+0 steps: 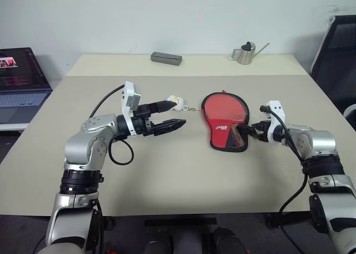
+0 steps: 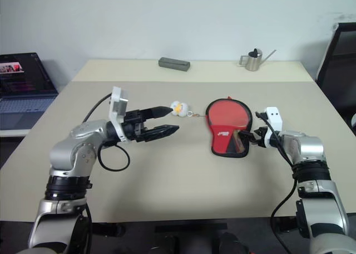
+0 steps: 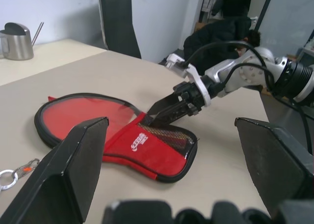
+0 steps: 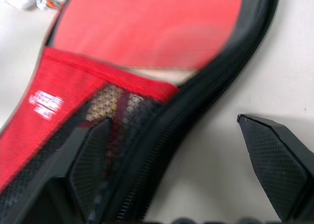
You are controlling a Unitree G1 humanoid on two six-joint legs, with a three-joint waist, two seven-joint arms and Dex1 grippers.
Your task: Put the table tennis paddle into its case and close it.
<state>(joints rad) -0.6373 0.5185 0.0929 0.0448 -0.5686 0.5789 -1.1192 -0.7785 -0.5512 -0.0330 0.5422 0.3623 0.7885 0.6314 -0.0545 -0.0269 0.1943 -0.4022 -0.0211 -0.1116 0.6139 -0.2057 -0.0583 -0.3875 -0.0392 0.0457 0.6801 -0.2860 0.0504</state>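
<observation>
We see a beige surface (image 1: 167, 176) by a white wall (image 1: 167, 14), laptop (image 1: 22, 78) far left, both pincers (image 1: 169, 116) (image 1: 248, 130) spread.

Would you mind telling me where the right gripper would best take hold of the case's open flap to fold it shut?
Probably at the black zipper edge of the case on the robot's right, beside the mesh pocket. The right gripper is open and already low at that rim. The paddle lies flat inside with its red face exposed, so coming in low from the right should lift only fabric.
</observation>
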